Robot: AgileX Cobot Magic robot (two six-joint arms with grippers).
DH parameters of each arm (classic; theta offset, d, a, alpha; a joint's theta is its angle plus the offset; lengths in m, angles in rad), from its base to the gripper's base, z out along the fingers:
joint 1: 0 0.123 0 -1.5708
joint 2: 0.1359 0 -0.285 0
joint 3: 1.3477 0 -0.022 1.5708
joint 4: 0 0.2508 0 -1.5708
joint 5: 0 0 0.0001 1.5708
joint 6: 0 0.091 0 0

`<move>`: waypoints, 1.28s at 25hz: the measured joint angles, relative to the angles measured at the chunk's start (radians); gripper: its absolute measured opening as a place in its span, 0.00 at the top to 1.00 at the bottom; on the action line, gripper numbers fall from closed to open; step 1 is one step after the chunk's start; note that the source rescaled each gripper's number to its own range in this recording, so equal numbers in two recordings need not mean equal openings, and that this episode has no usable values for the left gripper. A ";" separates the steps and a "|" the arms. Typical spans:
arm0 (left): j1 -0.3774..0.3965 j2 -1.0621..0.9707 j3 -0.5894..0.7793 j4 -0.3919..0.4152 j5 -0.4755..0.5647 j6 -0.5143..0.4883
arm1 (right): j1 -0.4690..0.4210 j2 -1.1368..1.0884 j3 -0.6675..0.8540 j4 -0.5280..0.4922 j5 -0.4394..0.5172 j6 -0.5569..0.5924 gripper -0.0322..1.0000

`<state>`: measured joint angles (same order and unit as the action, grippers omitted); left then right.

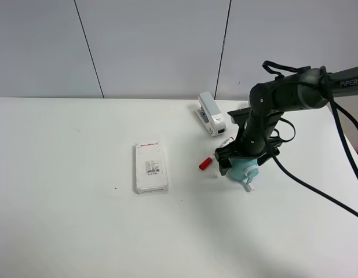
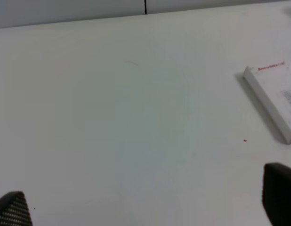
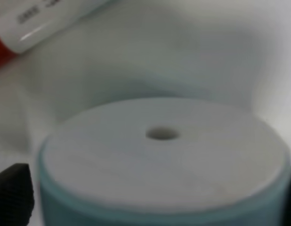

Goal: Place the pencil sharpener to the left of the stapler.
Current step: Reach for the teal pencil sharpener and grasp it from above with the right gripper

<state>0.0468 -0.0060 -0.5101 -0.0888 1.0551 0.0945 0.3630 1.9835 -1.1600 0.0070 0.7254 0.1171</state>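
Observation:
The mint-green pencil sharpener (image 1: pixel 245 169) lies on the table right of centre, its small white crank (image 1: pixel 248 185) pointing toward the front. My right gripper (image 1: pixel 241 162) is lowered over it. In the right wrist view the sharpener's white face with a centre hole (image 3: pixel 162 141) fills the picture, a dark finger (image 3: pixel 13 193) on each side; the gripper (image 3: pixel 155 197) is open, straddling it. The grey-white stapler (image 1: pixel 211 114) lies behind and left of the sharpener, apart from it. My left gripper (image 2: pixel 145 202) is open over bare table, holding nothing.
A red-capped white marker (image 1: pixel 207 163) (image 3: pixel 37 23) lies just left of the sharpener, between it and the stapler. A flat white box (image 1: pixel 150 167) (image 2: pixel 277 101) rests left of centre. The table's right edge (image 1: pixel 355 152) is near my right arm.

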 joint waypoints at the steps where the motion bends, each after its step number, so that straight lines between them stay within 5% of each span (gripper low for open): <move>1: 0.000 0.000 0.000 0.000 0.000 0.000 | -0.002 0.000 0.000 0.000 0.000 0.000 0.00; 25: 0.000 0.000 0.000 0.000 0.000 0.000 | -0.002 0.020 -0.001 0.012 -0.030 -0.017 0.00; 27: 0.000 0.000 0.000 0.000 0.000 0.000 | -0.002 0.020 -0.001 0.012 -0.030 -0.017 0.12; 32: 0.000 0.000 0.000 0.000 0.000 0.000 | -0.002 0.020 -0.001 0.017 -0.030 -0.017 0.79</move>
<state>0.0468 -0.0060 -0.5101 -0.0888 1.0551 0.0945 0.3609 2.0040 -1.1613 0.0240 0.6958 0.0996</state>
